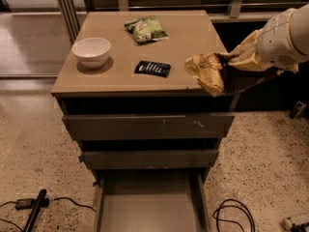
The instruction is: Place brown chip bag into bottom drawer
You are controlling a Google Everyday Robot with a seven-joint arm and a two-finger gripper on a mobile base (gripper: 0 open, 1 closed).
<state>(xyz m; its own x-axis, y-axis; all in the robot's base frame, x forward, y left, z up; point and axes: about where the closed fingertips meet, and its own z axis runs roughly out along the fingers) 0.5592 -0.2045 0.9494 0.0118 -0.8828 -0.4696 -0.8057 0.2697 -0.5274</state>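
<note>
The brown chip bag [211, 72], crinkled with a dark middle and pale yellow ends, hangs in the air over the cabinet's front right corner. My gripper [247, 64] is at the right of the view, at the end of the white arm, shut on the bag's right part; the bag hides most of the fingers. The bottom drawer [149, 209] is pulled open below, at the bottom middle of the view, and its flat grey floor is bare. The bag is well above the drawer and to its right.
On the cabinet top [188, 37] are a white bowl [91, 51], a smaller green bag [146, 29] and a flat dark blue packet [152, 68]. The two upper drawers [145, 125] are shut. Cables [235, 215] and a black object [35, 210] lie on the speckled floor.
</note>
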